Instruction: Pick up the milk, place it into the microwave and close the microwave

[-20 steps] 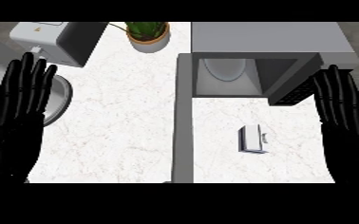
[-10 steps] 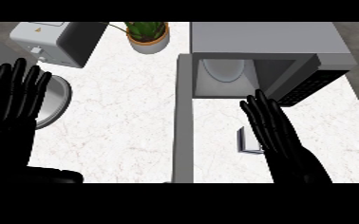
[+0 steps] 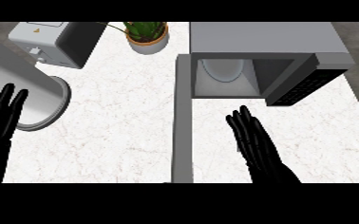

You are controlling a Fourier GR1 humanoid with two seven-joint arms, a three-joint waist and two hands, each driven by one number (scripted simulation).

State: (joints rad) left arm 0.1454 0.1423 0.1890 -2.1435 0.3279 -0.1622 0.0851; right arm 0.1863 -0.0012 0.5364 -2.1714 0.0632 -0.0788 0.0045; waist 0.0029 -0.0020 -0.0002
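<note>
Milk isn't visible, probably hidden under the right hand [image 3: 258, 148], fingers straight, holding nothing I can see. Microwave [image 3: 266, 57] door's open, so grabbing, loading and closing are all left.

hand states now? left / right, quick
Left black hand: open, fingers straight, at the view's left edge, holding nothing.
Right black hand: open, fingers straight over the white marble counter, holding nothing visible; the milk is out of sight.
</note>
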